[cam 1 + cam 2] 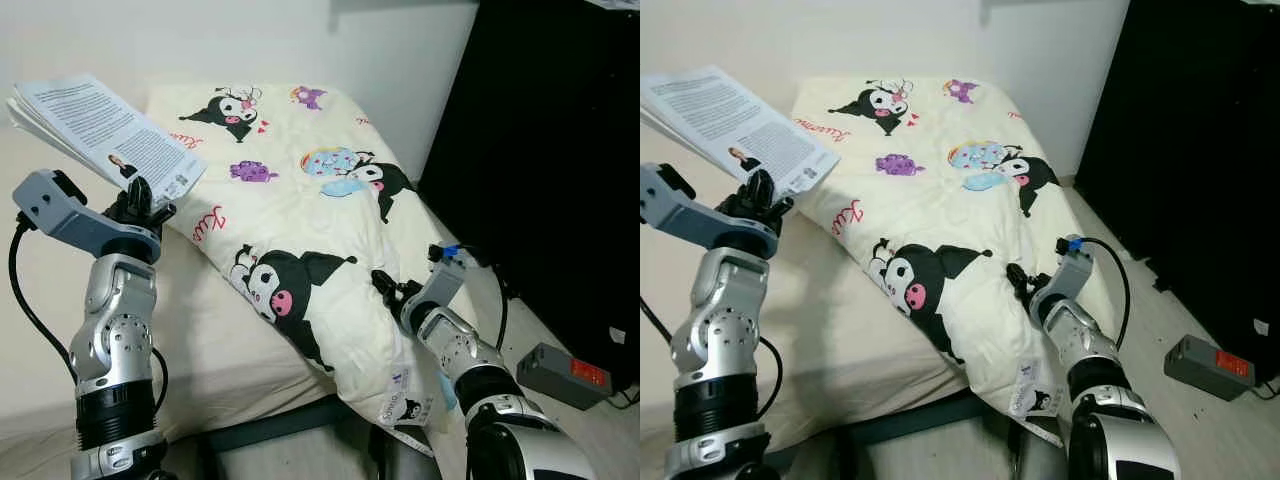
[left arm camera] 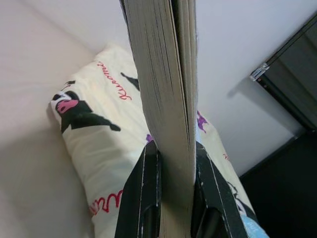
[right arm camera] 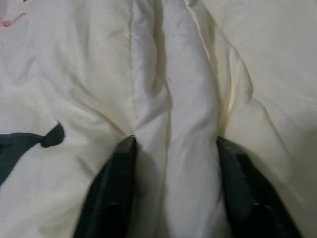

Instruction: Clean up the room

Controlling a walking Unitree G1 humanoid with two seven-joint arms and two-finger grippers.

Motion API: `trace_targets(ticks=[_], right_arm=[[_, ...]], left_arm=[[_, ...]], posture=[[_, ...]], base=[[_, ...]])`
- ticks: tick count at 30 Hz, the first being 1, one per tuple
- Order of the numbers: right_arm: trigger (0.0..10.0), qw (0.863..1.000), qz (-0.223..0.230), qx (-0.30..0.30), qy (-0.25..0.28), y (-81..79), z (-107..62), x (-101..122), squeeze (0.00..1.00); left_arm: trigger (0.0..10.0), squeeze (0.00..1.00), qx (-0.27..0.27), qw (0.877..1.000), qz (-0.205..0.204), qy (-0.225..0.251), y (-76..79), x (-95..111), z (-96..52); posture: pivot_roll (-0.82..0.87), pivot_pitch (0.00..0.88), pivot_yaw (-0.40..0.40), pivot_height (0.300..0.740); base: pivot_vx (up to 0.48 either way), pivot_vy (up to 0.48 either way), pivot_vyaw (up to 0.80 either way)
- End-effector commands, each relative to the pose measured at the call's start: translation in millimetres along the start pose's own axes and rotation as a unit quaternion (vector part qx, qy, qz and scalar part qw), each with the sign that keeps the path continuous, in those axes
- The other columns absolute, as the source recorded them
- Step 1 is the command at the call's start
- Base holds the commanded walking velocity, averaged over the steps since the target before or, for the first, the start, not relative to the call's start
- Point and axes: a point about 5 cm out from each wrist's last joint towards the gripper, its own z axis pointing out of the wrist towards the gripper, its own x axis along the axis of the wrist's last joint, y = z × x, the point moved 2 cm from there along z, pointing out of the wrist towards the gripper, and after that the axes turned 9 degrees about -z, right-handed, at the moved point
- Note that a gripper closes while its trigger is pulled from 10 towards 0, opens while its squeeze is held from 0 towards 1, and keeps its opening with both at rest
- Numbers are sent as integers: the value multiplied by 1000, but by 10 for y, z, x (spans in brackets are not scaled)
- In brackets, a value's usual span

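Observation:
A thick white book (image 1: 105, 130) with printed text on its cover is held up over the left side of the bed, tilted. My left gripper (image 1: 140, 200) is shut on its lower corner; the left wrist view shows the page edges (image 2: 163, 74) clamped between both fingers (image 2: 146, 198). A cream quilt (image 1: 300, 190) printed with black cartoon characters lies across the bed and hangs over its near right corner. My right gripper (image 1: 390, 290) rests on that corner, closed on a raised fold of the quilt (image 3: 173, 99) between its fingers (image 3: 116, 188).
The bare beige mattress (image 1: 210, 340) shows to the left of the quilt. A tall black cabinet (image 1: 560, 150) stands at the right. On the floor beside it lies a grey box (image 1: 565, 375) with a red label and a cable. A white wall runs behind the bed.

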Motion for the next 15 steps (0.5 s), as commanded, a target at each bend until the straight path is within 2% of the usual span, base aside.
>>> trace_targets(ticks=[1,6,8,10,11,12,14,15], right_arm=[[0,1000,4,4,-2,-10,-2,-32,0],[0,999,-2,25,28,-55,8,84,0],[0,998,-18,49,35,-151,30,120,0],[0,995,-43,84,39,-298,48,117,0],[0,991,-56,116,37,-421,51,85,0],[0,991,-56,116,37,-421,51,85,0],[0,969,-106,220,23,-806,14,-83,0],[0,969,-106,220,23,-806,14,-83,0]], left_arm=[[0,0,-11,1000,0,10,54,63,-23],[0,0,-13,1000,0,14,87,104,0],[0,0,-16,1000,-1,19,117,138,24],[0,0,-19,1000,1,24,132,171,45],[0,0,-21,999,2,28,141,194,57],[0,0,-21,999,2,28,141,194,57],[0,0,-25,999,0,40,179,260,93],[0,0,-25,999,0,40,179,260,93]], posture=[[-12,152,-42,491],[-16,149,-46,491],[-16,139,-52,491],[-21,132,-52,491],[-25,129,-53,491],[-25,129,-53,491],[-30,117,-56,491],[-30,117,-56,491]], base=[[0,0,0],[0,0,0],[0,0,0],[0,0,0],[0,0,0],[0,0,0],[0,0,0],[0,0,0]])
